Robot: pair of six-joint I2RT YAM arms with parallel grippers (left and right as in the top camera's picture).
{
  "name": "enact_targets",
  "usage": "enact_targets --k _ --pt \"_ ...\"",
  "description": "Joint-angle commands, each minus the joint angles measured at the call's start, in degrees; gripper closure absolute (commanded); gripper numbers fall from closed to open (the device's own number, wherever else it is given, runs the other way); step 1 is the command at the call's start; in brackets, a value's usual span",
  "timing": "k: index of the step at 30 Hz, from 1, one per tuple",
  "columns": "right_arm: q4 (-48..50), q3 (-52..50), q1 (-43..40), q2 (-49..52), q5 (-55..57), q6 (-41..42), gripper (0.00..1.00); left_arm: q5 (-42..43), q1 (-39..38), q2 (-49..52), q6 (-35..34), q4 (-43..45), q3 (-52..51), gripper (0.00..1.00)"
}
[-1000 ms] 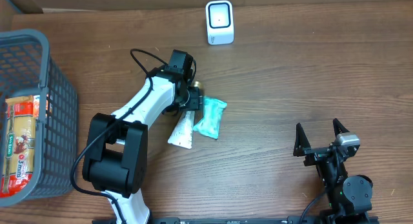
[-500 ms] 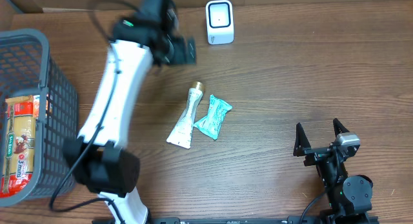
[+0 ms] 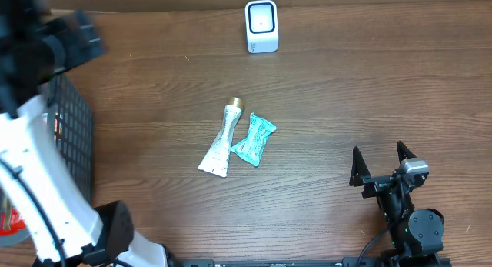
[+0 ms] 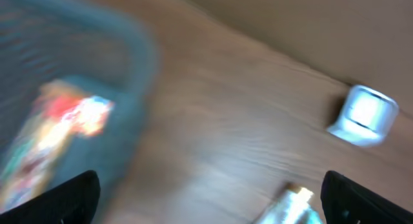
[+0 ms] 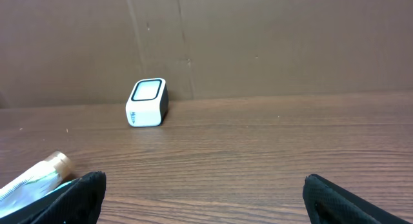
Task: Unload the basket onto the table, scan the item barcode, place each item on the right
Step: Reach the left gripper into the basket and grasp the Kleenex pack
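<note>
- I read the left pincer [image 4: 210, 201] as apart, empty, blurred, near the basket [image 3: 73, 136].
- Right pincer [image 3: 377, 151]: apart, empty.
- Tube [image 3: 221, 140] touches packet [image 3: 254, 140] on tabletop [image 3: 346, 90]; scanner [image 3: 261, 26] well apart.

Tube [image 3: 221, 141] lies left of packet [image 3: 254, 140], scanner [image 3: 261, 26] behind, basket [image 3: 77, 144] far left.

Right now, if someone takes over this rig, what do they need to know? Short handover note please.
Left gripper: open, empty, blurred above the basket at far left.
Right gripper: open, empty, parked front right.
Tube and teal packet lie side by side mid-table, apart from the scanner.
Done: no scan I can confirm.
Left: pick up an item, show its barcode to the scanner.
</note>
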Motion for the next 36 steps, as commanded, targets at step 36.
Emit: enact_targets --k 36 --pt "0.2 -0.6 -0.1 -0.7 0.4 0.4 0.0 -6.9 19.8 5.8 29.6 52.6 -59.5 0.31"
